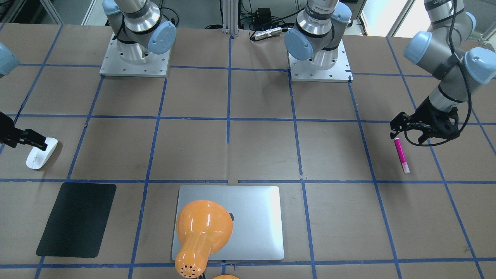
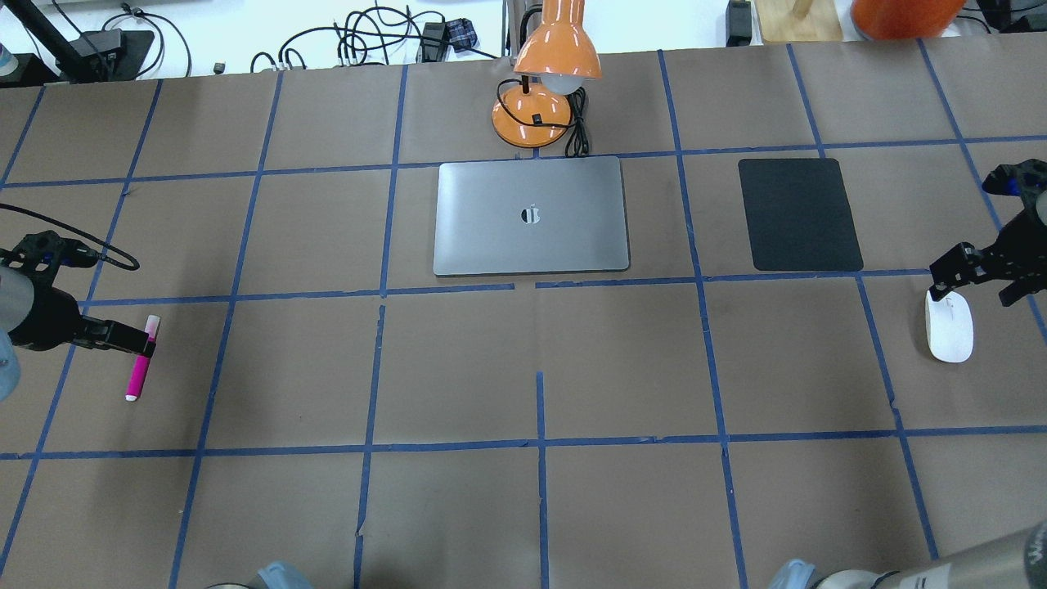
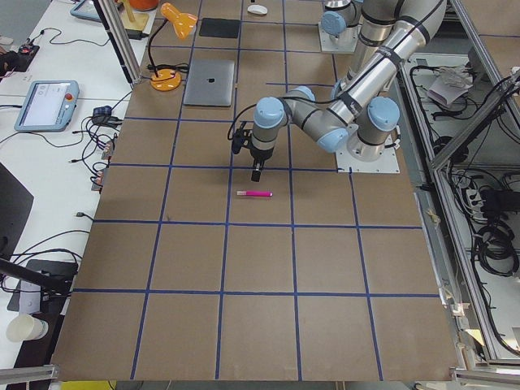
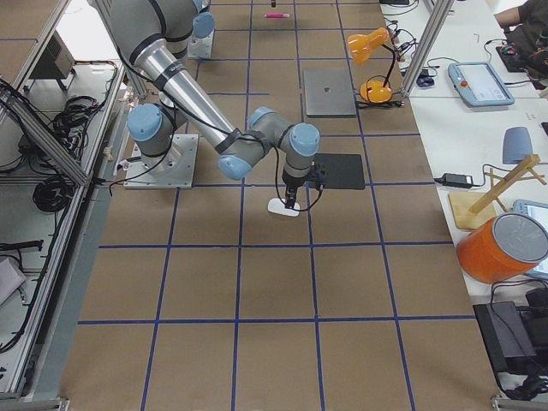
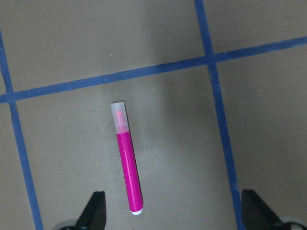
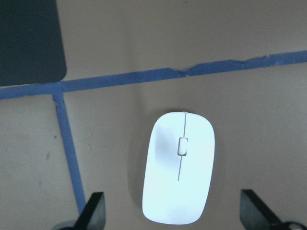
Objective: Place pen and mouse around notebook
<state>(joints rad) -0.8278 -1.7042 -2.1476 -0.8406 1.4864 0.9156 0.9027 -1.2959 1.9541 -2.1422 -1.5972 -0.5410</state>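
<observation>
The pen point(image 2: 139, 370) lies on the table at the far left of the overhead frame, beneath the left gripper point(image 5: 175, 215), whose jaws are spread wide and empty. The notebook point(image 2: 491, 237) sits closed at upper centre, with a black mat point(image 2: 800, 214) to its right. At far right, the mouse point(image 2: 949, 327) rests under the right gripper point(image 6: 175, 215), likewise agape.

The bench point(image 2: 458, 368) wore matt brown paper crossed with blue tape point(image 2: 540, 446). The notebook point(image 2: 491, 217) was smooth silver-grey metal with a soft sheen. The mouse point(image 6: 178, 167) was glossy white plastic, and the pen point(image 5: 128, 165) magenta plastic with a translucent cap. The mat point(image 2: 799, 214) looked matt black, the lamp point(image 1: 203, 224) glossy orange.
</observation>
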